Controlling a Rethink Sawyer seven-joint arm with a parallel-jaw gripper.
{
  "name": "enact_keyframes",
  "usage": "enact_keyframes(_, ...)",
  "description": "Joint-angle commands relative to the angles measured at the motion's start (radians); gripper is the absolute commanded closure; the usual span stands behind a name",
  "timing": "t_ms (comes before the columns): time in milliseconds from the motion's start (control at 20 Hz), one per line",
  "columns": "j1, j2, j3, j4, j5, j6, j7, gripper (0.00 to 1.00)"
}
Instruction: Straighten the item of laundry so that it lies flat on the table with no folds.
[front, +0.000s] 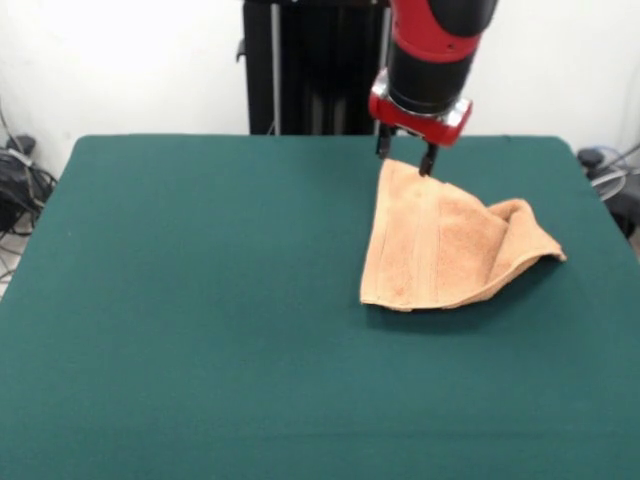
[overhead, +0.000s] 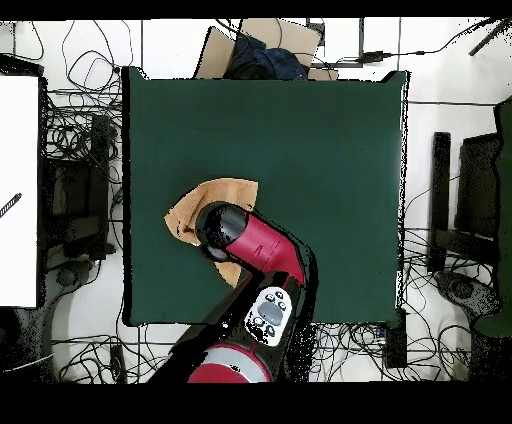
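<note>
The peach-orange towel (front: 440, 250) lies crumpled on the right half of the green table (front: 200, 300). One side is folded over into a raised ridge that points right. My gripper (front: 405, 160) hangs at the towel's far corner, its two fingers apart and well above the cloth. They do not touch the cloth. In the overhead view the towel (overhead: 215, 192) shows at the table's (overhead: 320, 150) left side. It is partly hidden under my red arm (overhead: 255, 245), which also hides the gripper.
The black pedestal (front: 310, 70) stands behind the table's far edge. In the overhead view a cardboard box (overhead: 262, 45) sits beyond the table's top edge. Cables and dark equipment lie on the floor on both sides.
</note>
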Motion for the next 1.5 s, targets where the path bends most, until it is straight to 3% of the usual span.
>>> enact_keyframes(50,-0.003,0.067,0.095,-0.005,-0.008,-0.012,0.226,0.00)
enact_keyframes(600,-0.043,0.095,0.129,0.004,0.039,0.028,0.246,0.00)
enact_keyframes(1500,-0.061,0.114,0.138,-0.023,0.029,-0.009,0.215,0.00)
